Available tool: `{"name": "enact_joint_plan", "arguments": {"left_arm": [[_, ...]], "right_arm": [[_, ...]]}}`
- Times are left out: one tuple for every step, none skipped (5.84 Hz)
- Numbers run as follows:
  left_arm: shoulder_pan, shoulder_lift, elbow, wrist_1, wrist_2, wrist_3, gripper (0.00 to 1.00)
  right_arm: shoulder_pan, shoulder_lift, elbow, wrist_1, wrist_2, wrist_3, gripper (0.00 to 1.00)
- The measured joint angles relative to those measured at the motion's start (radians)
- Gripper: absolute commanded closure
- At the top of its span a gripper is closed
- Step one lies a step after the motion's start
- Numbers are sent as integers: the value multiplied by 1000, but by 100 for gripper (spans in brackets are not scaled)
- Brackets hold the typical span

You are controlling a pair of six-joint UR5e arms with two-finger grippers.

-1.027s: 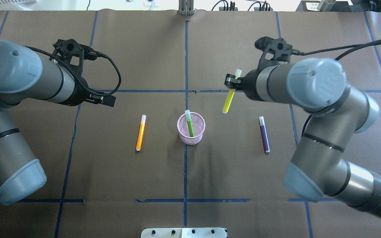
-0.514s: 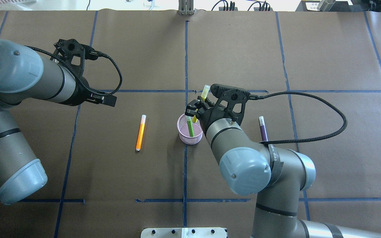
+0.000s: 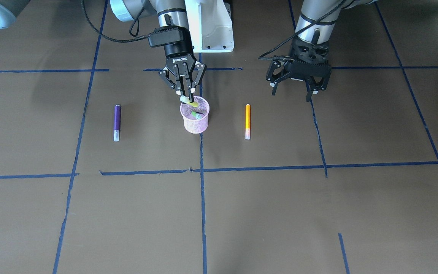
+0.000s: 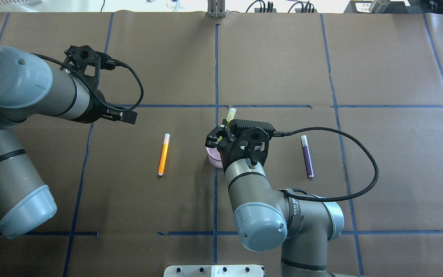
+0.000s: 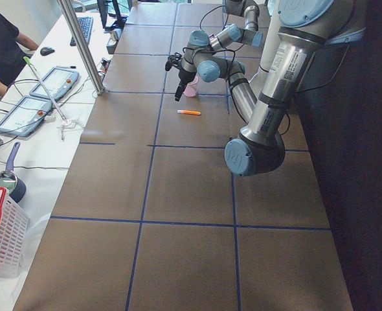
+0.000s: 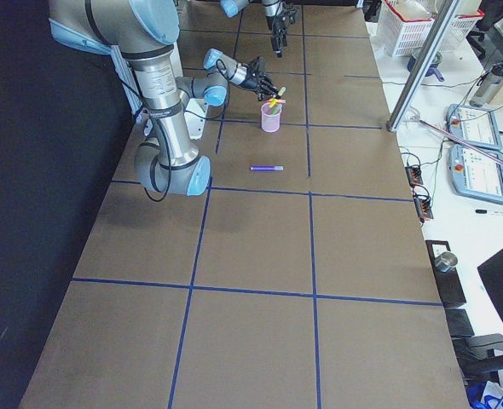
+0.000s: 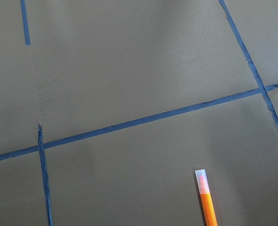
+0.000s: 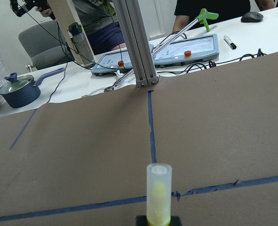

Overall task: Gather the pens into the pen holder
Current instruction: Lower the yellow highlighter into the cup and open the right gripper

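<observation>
Pen holder (image 3: 194,125): green pen (image 3: 195,114) in; R fingers (image 3: 184,90) grip yellow pen (image 3: 188,101); L fingers (image 3: 310,94) open

the right arm (image 4: 262,215) reaches forward with its wrist bent down so the right gripper (image 3: 186,92) hangs just above the pen holder (image 3: 195,125), fingers pinched on the yellowish pen (image 3: 189,101), while the left gripper (image 3: 294,91) hovers well apart on the holder's left, pointing down, jaws spread wide.

Pen holder (image 3: 195,123) between two pens (image 3: 248,121)
</observation>
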State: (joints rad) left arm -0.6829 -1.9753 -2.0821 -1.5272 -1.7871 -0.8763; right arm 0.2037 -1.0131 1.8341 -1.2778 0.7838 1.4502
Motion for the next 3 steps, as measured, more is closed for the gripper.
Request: {"name": "enact_joint_plan", "arguments": {"left_arm": [[4, -7, 10, -2, 0, -19, 0], [7, -17, 23, -3, -1, -29, 0], [15, -43, 60, -6, -1, -32, 0]], "right_arm": [[-5, -5, -1, -3, -1, -2, 1], [-12, -14, -1, -7, 1, -4, 1], [-12, -16, 19, -6, 12, -4, 1]]}}
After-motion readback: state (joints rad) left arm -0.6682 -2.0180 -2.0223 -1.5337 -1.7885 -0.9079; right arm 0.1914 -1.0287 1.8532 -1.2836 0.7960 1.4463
